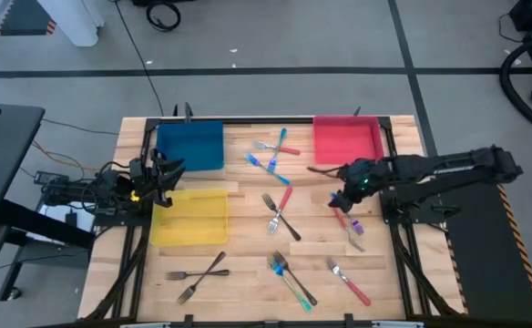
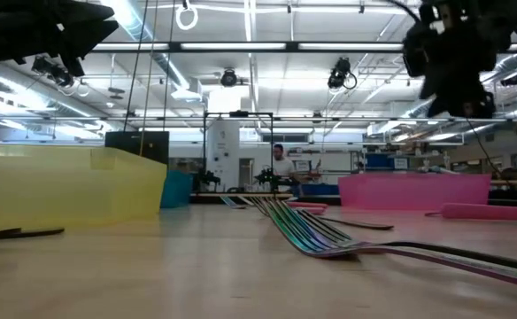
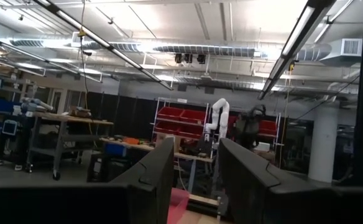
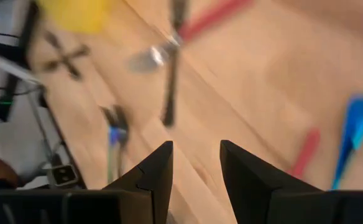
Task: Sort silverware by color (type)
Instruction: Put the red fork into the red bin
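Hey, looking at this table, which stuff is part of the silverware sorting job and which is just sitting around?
Part of the job:
- forks scattered on the table
- right gripper, open, above the forks
- blue tray, red tray, yellow tray

Just lying about:
- cables on the floor
- left gripper, waiting, open

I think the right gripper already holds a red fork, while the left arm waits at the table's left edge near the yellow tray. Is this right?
Not quite. The right gripper holds nothing: the right wrist view shows its fingers open with only bare table between them. The rest stands: in the high view the left gripper waits at the left edge near the yellow tray.
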`<state>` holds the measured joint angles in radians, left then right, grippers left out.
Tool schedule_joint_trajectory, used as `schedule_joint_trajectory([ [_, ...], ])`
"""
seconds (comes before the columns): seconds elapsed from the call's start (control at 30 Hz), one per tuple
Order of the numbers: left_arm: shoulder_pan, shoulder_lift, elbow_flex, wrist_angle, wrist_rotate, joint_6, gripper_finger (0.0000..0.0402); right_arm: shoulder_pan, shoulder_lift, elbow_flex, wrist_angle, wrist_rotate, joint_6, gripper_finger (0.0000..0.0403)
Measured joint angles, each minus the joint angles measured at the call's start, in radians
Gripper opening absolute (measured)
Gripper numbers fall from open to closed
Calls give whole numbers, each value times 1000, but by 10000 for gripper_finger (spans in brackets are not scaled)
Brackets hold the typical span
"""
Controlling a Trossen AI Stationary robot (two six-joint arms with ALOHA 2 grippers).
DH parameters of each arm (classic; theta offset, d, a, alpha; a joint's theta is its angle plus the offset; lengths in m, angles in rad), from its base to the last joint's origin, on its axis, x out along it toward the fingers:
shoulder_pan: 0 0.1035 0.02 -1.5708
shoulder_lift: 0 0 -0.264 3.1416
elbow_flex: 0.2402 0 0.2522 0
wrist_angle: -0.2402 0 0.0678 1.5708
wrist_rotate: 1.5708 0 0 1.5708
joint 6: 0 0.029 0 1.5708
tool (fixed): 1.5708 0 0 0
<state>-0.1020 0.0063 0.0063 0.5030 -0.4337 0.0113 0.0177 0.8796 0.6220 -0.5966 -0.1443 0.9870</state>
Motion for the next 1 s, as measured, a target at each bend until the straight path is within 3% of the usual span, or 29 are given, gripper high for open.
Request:
schedule_joint_trajectory([
  [0.23, 0, 0, 0, 0, 0, -1, 131, 80, 103, 0, -27, -5, 119, 141],
  [0.5, 0, 0, 0, -4, 1, -1, 131, 141, 238, 0, -181, 94, 224, 141],
  [1.0, 0, 0, 0, -22, 1, -11, 131, 190, 423, 0, -143, 90, 268, 141],
])
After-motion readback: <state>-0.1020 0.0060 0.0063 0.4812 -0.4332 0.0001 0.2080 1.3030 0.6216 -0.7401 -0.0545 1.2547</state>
